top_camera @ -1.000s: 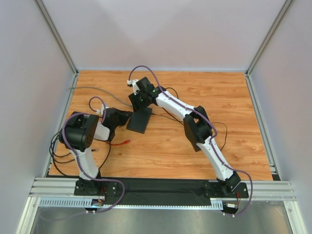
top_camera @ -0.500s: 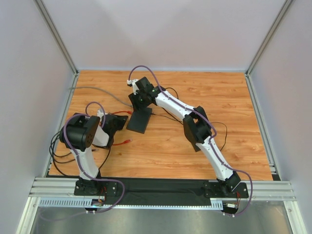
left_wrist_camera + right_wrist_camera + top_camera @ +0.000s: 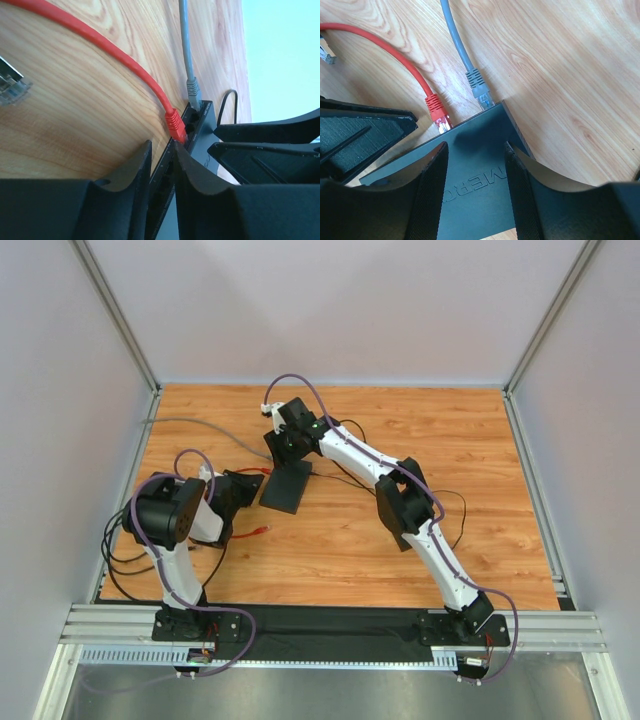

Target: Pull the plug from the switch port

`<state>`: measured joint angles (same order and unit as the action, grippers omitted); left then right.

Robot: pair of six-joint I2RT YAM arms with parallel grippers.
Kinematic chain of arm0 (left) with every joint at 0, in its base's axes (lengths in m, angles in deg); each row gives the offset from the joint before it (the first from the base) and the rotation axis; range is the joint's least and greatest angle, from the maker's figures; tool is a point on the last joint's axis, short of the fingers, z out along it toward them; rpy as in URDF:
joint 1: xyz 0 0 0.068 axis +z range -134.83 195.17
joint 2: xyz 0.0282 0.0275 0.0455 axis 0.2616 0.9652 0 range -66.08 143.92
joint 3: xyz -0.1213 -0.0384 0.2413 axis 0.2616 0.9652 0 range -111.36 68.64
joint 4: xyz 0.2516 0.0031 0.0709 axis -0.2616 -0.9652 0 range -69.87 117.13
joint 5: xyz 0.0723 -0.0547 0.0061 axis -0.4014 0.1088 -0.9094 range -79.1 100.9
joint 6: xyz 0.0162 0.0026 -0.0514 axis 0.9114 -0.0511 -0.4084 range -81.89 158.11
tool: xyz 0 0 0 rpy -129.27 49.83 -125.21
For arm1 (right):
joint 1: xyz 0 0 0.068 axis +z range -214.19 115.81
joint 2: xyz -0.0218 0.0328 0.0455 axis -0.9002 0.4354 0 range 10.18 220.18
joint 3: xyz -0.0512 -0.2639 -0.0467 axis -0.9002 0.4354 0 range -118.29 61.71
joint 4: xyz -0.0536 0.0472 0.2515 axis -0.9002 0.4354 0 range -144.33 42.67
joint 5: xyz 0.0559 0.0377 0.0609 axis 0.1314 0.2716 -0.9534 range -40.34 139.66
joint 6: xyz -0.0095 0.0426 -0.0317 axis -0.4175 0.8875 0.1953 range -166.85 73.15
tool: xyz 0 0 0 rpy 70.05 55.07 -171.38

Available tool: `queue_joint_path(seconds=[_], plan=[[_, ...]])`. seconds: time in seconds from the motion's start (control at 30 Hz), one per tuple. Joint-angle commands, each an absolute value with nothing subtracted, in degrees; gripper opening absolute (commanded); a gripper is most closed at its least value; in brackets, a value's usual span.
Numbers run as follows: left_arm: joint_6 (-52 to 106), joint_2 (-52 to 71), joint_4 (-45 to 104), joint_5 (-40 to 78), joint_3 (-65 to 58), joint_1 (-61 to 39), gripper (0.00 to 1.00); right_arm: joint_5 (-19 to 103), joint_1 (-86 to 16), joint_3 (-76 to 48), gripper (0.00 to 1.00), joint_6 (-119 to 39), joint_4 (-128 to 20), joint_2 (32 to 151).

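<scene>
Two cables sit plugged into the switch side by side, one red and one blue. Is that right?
No. Beside the red cable is a grey cable, not a blue one; the right wrist view shows both plugged into the switch side by side.

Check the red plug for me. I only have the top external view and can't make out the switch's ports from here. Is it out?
Observer: Not out. In the left wrist view the red plug looks seated in a port on the switch, right beside the gray plug.
Operator: Does the left gripper have it?
Observer: No. The left gripper is open by a narrow gap, and the red plug lies just beyond its fingertips, not between them.
</scene>
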<state>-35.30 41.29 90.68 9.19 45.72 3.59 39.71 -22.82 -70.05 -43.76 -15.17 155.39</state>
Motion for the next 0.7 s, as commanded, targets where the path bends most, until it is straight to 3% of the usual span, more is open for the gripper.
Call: queue_joint_path(seconds=[0.0, 0.13, 0.67], plan=[[-35.01, 42.46, 97.53, 10.55, 46.23, 3.57, 0.32, 40.08, -22.88, -68.63, 0.51, -43.07, -6.52, 160.91], [-35.63, 44.92, 97.88, 12.57, 44.39, 3.39, 0.36, 40.08, -22.88, -68.72, 0.51, -42.98, -6.52, 160.83], [-34.58, 45.36, 88.40, 14.50, 38.58, 3.39, 0.35, 41.14, -22.88, -68.81, 0.51, -43.33, -6.17, 161.09]])
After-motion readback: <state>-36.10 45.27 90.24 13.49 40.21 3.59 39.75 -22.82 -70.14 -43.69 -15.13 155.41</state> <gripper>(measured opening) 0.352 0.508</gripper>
